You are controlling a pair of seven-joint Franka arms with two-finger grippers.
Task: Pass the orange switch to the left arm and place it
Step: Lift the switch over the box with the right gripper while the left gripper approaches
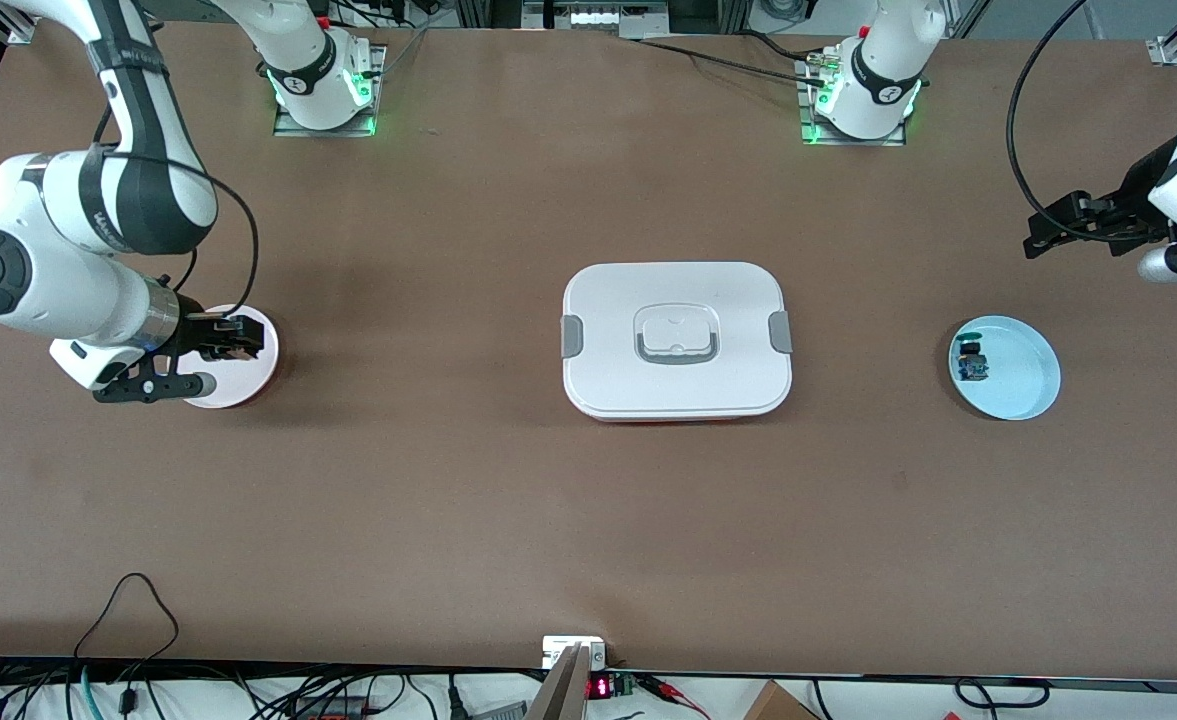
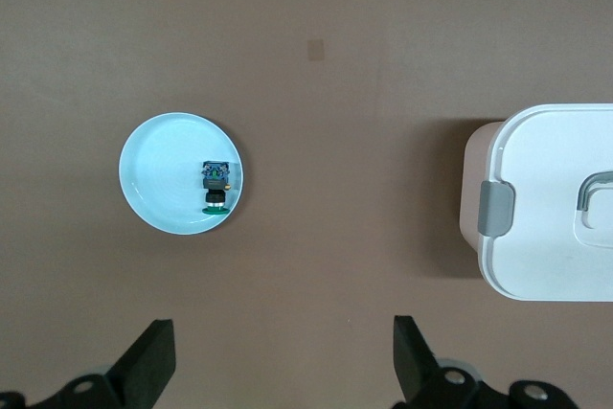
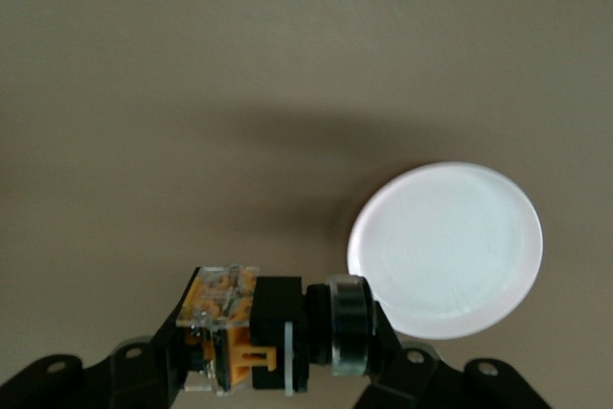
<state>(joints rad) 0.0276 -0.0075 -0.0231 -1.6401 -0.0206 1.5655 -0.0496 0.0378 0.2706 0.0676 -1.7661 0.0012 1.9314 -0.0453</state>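
Observation:
The orange switch, a black cylinder with an orange and clear body, lies crosswise between the fingers of my right gripper, which is shut on it. That gripper hangs over a pale round plate at the right arm's end of the table. The white lidded box with grey clips sits in the middle of the table. My left gripper is open and holds nothing, up over bare table near the left arm's end. Its fingers stand wide apart.
A light blue plate holding a small blue-and-green component lies toward the left arm's end. The left wrist view shows that blue plate, the component and the box. The right wrist view shows the pale plate.

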